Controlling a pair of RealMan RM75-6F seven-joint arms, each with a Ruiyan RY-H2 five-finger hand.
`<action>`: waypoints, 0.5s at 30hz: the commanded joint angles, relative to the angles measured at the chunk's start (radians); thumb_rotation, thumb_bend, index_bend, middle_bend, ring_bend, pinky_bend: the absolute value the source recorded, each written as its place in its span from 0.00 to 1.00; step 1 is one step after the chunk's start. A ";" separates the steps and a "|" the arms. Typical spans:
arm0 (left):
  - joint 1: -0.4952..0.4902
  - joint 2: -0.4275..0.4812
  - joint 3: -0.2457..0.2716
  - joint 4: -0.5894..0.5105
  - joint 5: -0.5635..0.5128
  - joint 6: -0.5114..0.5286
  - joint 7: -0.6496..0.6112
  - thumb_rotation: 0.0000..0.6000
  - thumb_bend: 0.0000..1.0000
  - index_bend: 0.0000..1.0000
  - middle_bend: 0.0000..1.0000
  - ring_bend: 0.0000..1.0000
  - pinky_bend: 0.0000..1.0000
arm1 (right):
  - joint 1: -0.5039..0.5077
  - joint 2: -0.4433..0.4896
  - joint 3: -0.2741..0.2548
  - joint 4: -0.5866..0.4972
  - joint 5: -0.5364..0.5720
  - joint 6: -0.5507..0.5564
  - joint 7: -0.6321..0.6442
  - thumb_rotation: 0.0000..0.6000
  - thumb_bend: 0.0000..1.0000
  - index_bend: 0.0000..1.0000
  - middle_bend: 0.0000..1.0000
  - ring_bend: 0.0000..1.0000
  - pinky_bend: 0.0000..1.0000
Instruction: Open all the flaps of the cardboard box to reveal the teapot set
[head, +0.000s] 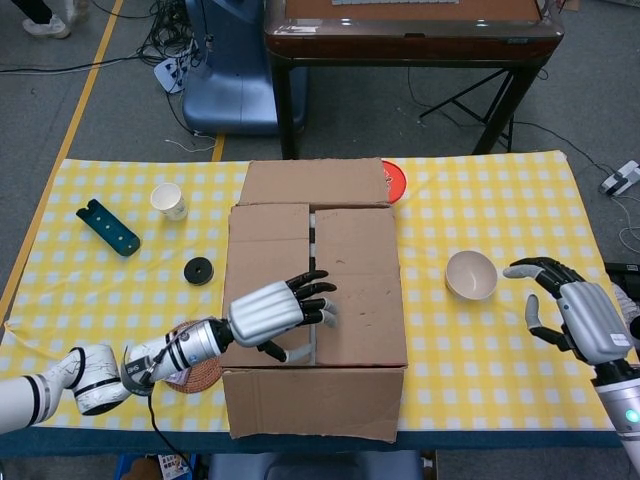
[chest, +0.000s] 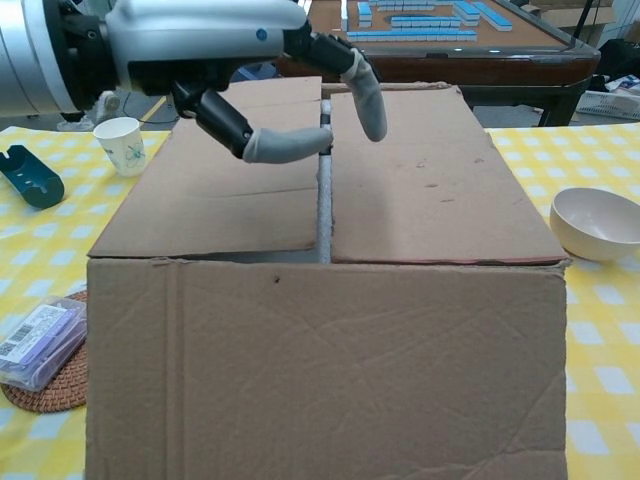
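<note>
The brown cardboard box (head: 355, 260) stands in the middle of the table, its two top flaps lying flat with a narrow gap between them; the far flap is folded outward. My left hand (head: 278, 308) hovers above the left flap (chest: 220, 180) near the centre seam, fingers spread and holding nothing; in the chest view this left hand (chest: 215, 50) fills the upper left, its fingertips (chest: 368, 95) over the gap. My right hand (head: 575, 310) hangs open at the table's right edge, away from the box. The box's contents are hidden.
A beige bowl (head: 471, 274) sits right of the box. Left of it are a paper cup (head: 168, 200), a teal holder (head: 108, 227), a black disc (head: 199, 270) and a woven coaster (chest: 50, 385) with a packet. An orange disc (head: 396, 181) lies behind the box.
</note>
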 joint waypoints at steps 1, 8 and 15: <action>-0.015 -0.033 -0.006 0.014 -0.056 -0.034 0.080 0.54 0.49 0.40 0.30 0.09 0.00 | -0.006 -0.002 0.001 0.007 -0.005 0.000 0.009 1.00 0.67 0.29 0.25 0.17 0.24; -0.013 -0.046 0.004 0.033 -0.118 -0.041 0.167 0.44 0.49 0.44 0.35 0.12 0.00 | -0.019 -0.004 0.006 0.022 -0.013 0.000 0.029 1.00 0.67 0.29 0.25 0.17 0.24; -0.015 -0.052 0.016 0.032 -0.141 -0.034 0.221 0.43 0.49 0.45 0.35 0.12 0.00 | -0.026 -0.009 0.010 0.029 -0.019 -0.007 0.038 1.00 0.67 0.29 0.25 0.17 0.24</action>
